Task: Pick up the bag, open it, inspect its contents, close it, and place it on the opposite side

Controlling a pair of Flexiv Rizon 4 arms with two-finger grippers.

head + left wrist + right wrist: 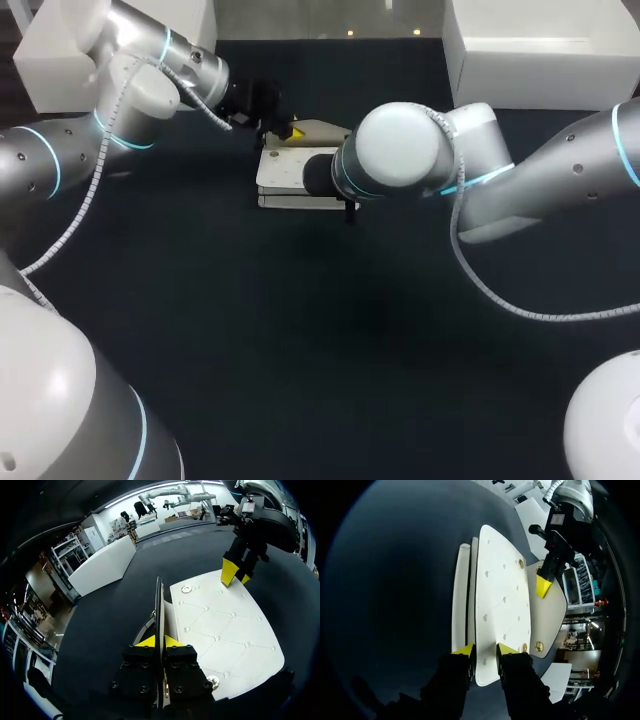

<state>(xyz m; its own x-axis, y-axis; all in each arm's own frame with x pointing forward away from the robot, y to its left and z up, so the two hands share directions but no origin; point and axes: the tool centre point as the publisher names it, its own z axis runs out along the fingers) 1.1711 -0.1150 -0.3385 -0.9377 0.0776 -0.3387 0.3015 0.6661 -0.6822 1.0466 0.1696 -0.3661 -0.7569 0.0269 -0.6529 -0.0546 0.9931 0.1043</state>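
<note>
Bag (295, 172) lies near the table's (300, 340) far edge, long axis running between both arms. Left gripper (160, 641) clenches its upright flap (159, 600). The right gripper (485, 651) is not grasping yet.

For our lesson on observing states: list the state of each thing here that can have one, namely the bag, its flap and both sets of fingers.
Bag: lying flat on the table.
Flap: unfastened, raised off the front panel.
Left fingers: shut on the flap's edge.
Right fingers: closing on the front panel's edge.
</note>
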